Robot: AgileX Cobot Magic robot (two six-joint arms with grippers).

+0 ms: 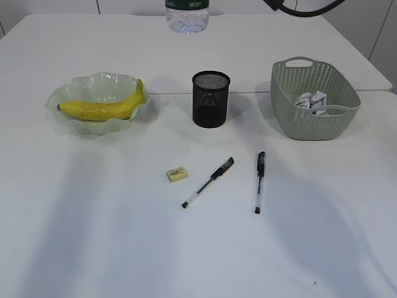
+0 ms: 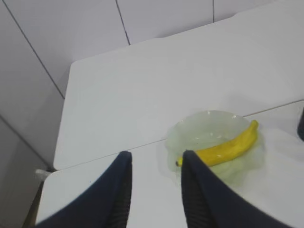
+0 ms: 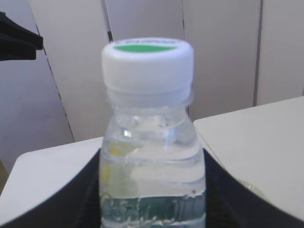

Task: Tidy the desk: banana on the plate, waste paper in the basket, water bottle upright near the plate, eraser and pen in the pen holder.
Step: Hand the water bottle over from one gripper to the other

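Note:
The yellow banana (image 1: 99, 108) lies in the pale green plate (image 1: 62, 93) at the left. Crumpled waste paper (image 1: 311, 100) sits inside the green basket (image 1: 291, 118) on the right. A black mesh pen holder (image 1: 211, 99) stands in the middle. In front of it lie a yellow eraser (image 1: 177, 174) and two pens (image 1: 208, 182) (image 1: 258, 182). My right gripper (image 3: 152, 159) is shut on the clear water bottle (image 3: 149, 142), upright with its white cap on top; only the bottle's base (image 1: 186, 17) shows at the far edge. My left gripper (image 2: 154, 159) hangs open and empty, beside the plate (image 2: 199, 133).
A seam (image 1: 260, 93) runs across the white table behind the pen holder. A black cable (image 1: 304, 7) hangs at the top right. The table's edge shows at the left in the left wrist view.

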